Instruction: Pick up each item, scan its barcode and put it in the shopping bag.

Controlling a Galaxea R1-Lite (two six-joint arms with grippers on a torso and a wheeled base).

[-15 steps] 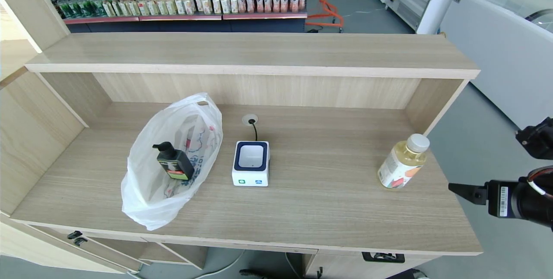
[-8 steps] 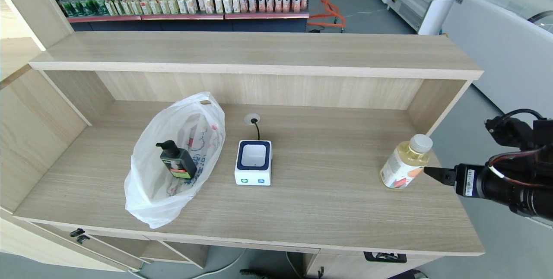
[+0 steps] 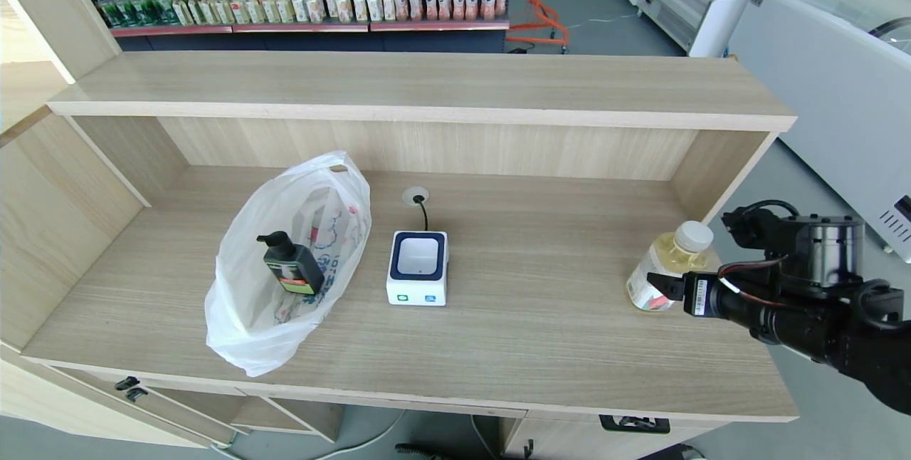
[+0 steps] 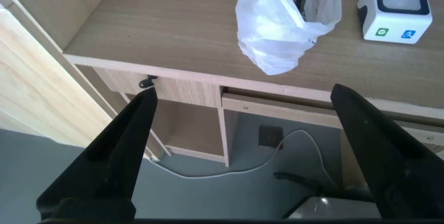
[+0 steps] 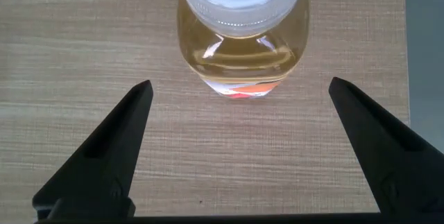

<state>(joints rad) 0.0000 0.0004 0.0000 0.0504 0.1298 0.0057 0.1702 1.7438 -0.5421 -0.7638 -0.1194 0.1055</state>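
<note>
1. A clear plastic bottle of yellow liquid with a white cap (image 3: 665,268) stands upright at the light wooden surface's (image 3: 541,317) right end.
2. The right pincer (image 5: 241,89) is released, spread wide just beside this bottle.
3. The left pincer (image 4: 243,93) is released too, out beyond the surface's front edge.
4. The white plastic shopping bag (image 3: 235,317) holds a black pump bottle (image 3: 292,266).
</note>
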